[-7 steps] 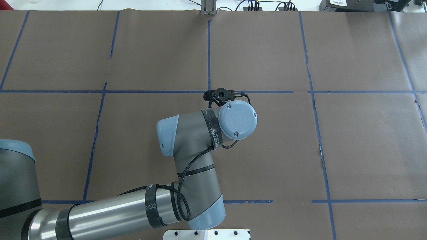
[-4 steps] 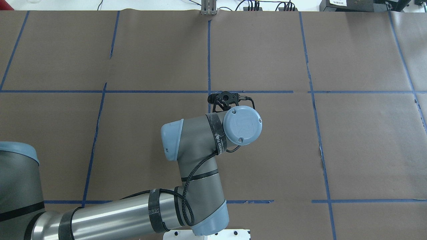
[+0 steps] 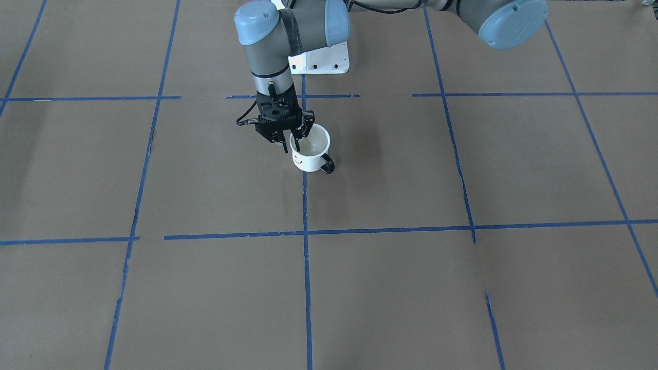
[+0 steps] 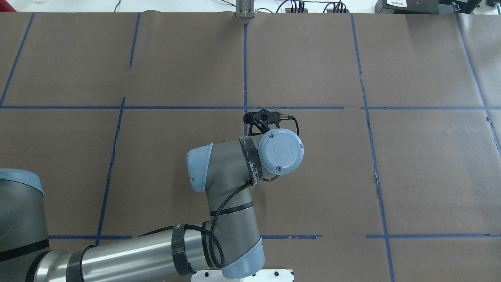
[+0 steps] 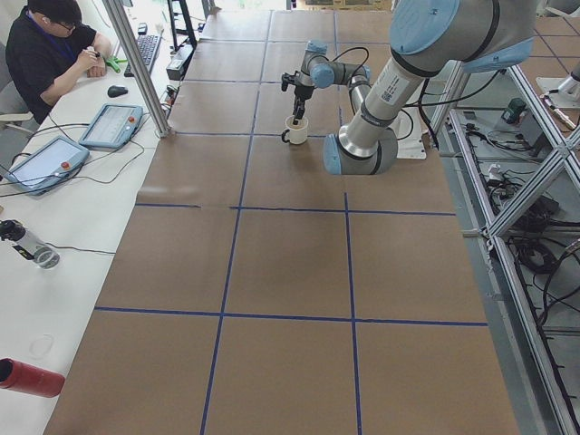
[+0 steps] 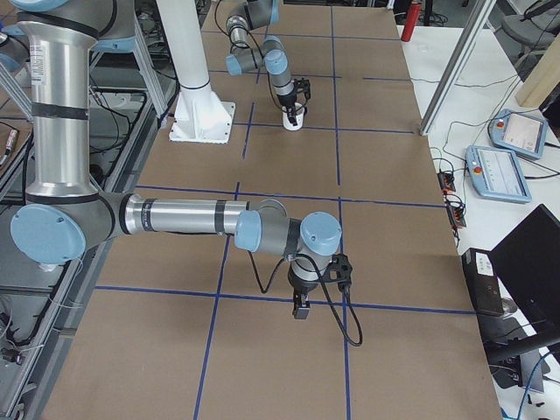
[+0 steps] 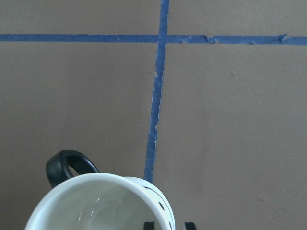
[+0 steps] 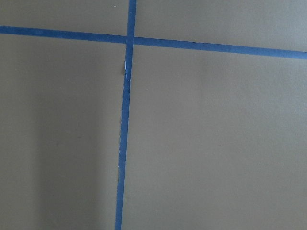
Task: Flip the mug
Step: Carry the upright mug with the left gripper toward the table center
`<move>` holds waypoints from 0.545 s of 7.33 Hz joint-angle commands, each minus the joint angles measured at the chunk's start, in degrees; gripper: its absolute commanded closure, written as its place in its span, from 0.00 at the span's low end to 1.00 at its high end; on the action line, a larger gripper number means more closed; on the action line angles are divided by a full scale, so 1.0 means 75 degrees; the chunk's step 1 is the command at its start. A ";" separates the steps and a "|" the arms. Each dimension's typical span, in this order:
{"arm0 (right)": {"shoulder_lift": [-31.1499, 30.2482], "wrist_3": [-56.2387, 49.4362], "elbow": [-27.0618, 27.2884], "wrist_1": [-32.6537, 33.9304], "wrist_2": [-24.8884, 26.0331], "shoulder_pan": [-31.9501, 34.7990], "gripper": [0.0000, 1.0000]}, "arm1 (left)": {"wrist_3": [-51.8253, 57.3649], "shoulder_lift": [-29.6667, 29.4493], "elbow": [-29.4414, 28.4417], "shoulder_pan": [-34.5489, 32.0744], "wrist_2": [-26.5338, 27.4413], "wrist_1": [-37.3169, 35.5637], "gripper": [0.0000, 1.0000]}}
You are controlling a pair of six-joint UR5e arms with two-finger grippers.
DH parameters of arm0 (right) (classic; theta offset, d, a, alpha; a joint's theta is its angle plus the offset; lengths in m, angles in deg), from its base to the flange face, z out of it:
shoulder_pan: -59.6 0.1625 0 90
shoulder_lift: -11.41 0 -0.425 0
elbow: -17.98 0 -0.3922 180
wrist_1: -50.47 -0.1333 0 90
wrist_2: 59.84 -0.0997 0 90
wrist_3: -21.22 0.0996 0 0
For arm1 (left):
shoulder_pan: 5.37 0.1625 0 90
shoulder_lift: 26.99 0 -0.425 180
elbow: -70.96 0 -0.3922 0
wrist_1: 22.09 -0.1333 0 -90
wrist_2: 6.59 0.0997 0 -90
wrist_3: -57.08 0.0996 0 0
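The white mug (image 3: 311,154) stands upright, mouth up, with its black handle (image 3: 327,164) toward the front-facing view's right and the smiley face on its side. My left gripper (image 3: 292,143) points down over it. Its fingers straddle the mug's wall near the rim, one inside and one outside, opening to let go of it. The left wrist view shows the mug (image 7: 100,206) from above, with the fingertips (image 7: 149,224) at the frame's bottom edge. In the overhead view my left wrist hides the mug. My right gripper (image 6: 302,311) hangs over the table far from the mug; I cannot tell whether it is open or shut.
Brown paper with a blue tape grid (image 3: 306,231) covers the table. The robot's white base plate (image 3: 318,59) lies behind the mug. An operator (image 5: 50,50) sits at a side desk with tablets (image 5: 111,125). A red cylinder (image 5: 27,376) lies on that desk.
My left wrist shifted right and a little toward the robot, then back slightly left. The right arm does not show in the earlier frames.
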 commanded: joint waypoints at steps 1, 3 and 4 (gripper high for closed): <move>0.0000 0.0000 0.0000 0.0000 0.0000 -0.0003 0.00 | 0.0638 0.0370 0.1129 -0.0110 -0.0006 -0.0346 0.00; 0.0000 0.0000 0.0000 0.0000 0.0000 -0.0003 0.00 | 0.1705 0.0467 0.2819 -0.0903 -0.0844 -0.1773 0.00; 0.0000 0.0000 0.0000 0.0000 0.0000 -0.0003 0.00 | 0.2418 0.0490 0.3174 -0.1604 -0.1279 -0.1988 0.00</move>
